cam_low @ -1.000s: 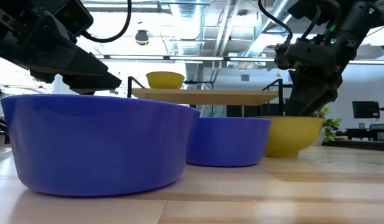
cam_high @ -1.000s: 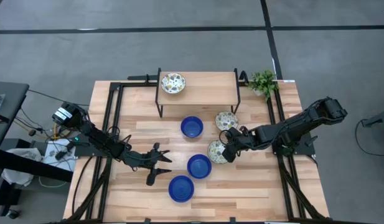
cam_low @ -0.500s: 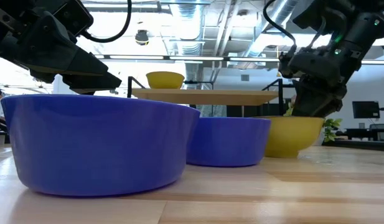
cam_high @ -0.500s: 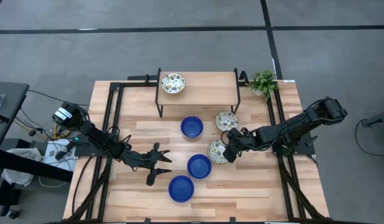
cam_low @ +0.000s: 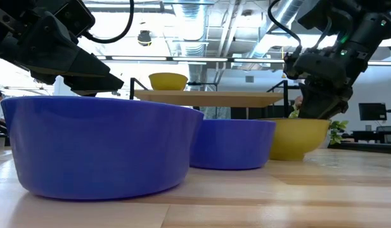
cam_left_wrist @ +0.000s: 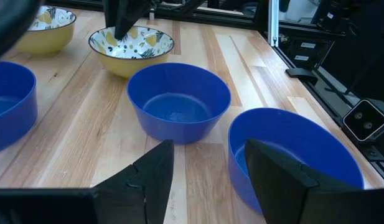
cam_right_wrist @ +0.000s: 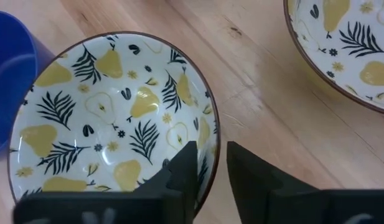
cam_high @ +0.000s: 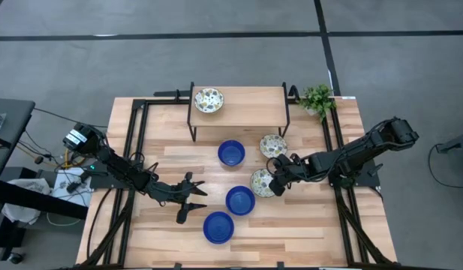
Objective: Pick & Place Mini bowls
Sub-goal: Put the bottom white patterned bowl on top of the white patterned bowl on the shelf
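Three glossy blue mini bowls (cam_high: 231, 153) (cam_high: 240, 200) (cam_high: 218, 227) stand on the wooden table. Of three cream bowls with a pear-and-leaf pattern, one (cam_high: 208, 99) sits on the small raised shelf, one (cam_high: 273, 145) stands right of the far blue bowl, and one (cam_high: 261, 182) is under my right gripper (cam_high: 274, 182). That gripper is closing on this bowl's rim. My left gripper (cam_high: 192, 196) hangs open left of the two nearer blue bowls; in its wrist view, the left gripper (cam_left_wrist: 209, 149) faces the middle blue bowl (cam_left_wrist: 179, 102). My right gripper is closing around the right-hand rim (cam_right_wrist: 215, 140) of the patterned bowl, one finger (cam_right_wrist: 182, 171) inside and the other (cam_right_wrist: 254, 177) outside. It comes from above and from the table's right, slanting down. The bowl (cam_low: 296, 136) stands upright on the table.
The raised wooden shelf (cam_high: 250, 105) on black legs stands at the far middle of the table. A small green plant (cam_high: 317, 97) sits at the far right corner. Black frame rails (cam_high: 133, 150) run along both sides. Bare wood lies in the near right part (cam_high: 306, 225).
My right gripper has dropped a little and shifted onto the patterned bowl's rim, then kept still. The bowls have stayed in place.
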`<move>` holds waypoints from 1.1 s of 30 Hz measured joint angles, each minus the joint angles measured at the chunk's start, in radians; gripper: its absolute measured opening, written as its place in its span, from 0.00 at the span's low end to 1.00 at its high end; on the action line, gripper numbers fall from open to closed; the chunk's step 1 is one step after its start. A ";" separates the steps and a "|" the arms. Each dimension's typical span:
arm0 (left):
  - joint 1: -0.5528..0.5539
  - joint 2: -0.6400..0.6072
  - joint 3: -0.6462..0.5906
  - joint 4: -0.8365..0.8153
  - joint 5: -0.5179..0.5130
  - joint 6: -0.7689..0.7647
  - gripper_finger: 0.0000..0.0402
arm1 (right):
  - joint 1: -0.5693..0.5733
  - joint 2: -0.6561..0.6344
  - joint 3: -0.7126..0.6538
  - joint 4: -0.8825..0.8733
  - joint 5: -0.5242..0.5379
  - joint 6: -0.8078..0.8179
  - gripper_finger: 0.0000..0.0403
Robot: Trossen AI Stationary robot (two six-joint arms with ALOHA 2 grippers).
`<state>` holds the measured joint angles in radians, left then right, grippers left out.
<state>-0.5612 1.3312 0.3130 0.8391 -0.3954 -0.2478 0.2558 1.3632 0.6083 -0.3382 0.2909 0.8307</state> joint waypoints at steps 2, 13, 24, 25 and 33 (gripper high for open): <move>0.000 0.000 0.000 0.000 0.000 0.000 0.49 | 0.000 0.000 0.000 0.000 -0.001 0.000 0.15; 0.000 0.000 0.000 0.000 0.000 0.000 0.49 | 0.000 -0.003 0.005 0.012 -0.030 0.002 0.03; 0.000 0.000 0.000 0.000 0.000 0.000 0.49 | 0.000 -0.004 0.040 -0.001 -0.066 -0.049 0.01; 0.000 0.000 0.000 0.000 0.000 0.000 0.49 | 0.000 -0.003 0.049 -0.009 -0.069 -0.063 0.01; 0.000 0.000 0.000 0.000 0.000 0.000 0.49 | -0.003 -0.008 0.124 -0.130 -0.071 -0.087 0.00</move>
<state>-0.5610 1.3312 0.3131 0.8389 -0.3958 -0.2478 0.2531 1.3552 0.7318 -0.4681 0.2200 0.7439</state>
